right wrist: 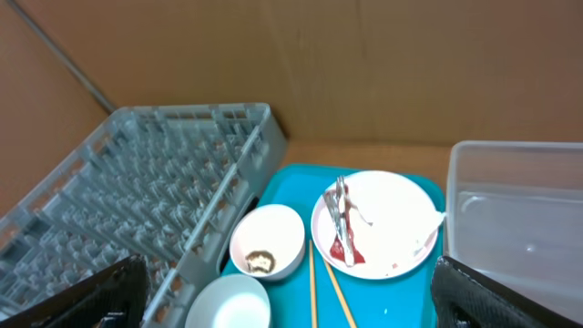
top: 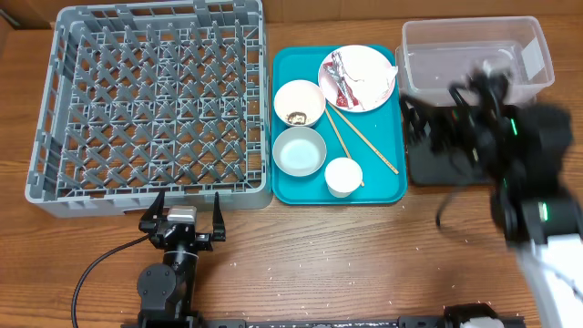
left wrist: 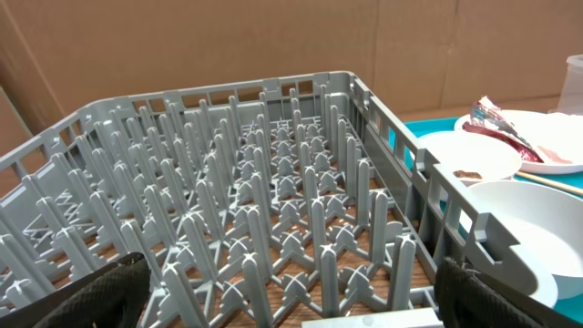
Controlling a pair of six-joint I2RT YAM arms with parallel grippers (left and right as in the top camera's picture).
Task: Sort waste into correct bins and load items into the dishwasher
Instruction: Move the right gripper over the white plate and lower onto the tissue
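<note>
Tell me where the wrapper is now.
In the overhead view, the wrapper lies on the white plate at the far right corner of the teal tray, between a white bowl and the clear tub.

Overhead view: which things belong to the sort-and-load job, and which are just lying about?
Job: teal tray, wrapper, plate, brown lump, soiled bowl, empty bowl, cup, chopsticks, clear tub, black tray, grey rack.
Lying about: black cable.
</note>
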